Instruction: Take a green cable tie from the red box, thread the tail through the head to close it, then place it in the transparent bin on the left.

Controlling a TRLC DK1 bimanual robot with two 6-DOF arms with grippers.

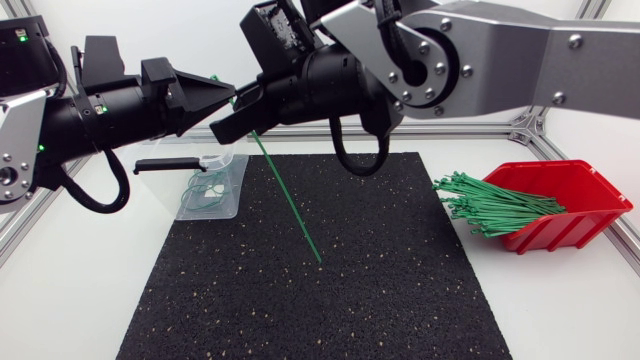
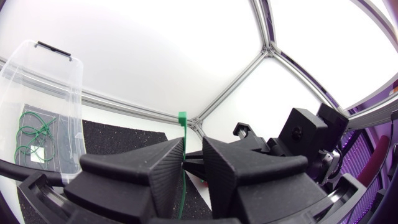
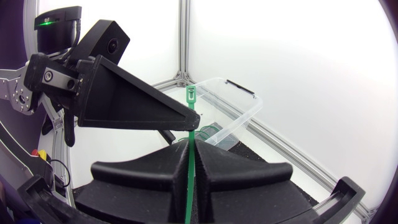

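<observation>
Above the back edge of the mat [image 1: 400,300], my left gripper [image 1: 232,95] and right gripper [image 3: 191,146] meet tip to tip. The right one clamps the cable tie [image 1: 290,205], whose tail slants down to the mat's middle. The left one does not grip it.

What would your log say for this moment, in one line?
right gripper: shut on cable tie | left gripper: open, tie in its gap | tie: straight, not yet threaded

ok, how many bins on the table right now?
2. The red box sits right of the mat, green ties spilling out. The transparent bin sits at the mat's far left corner, closed ties inside. More may be hidden at the far edge.
</observation>
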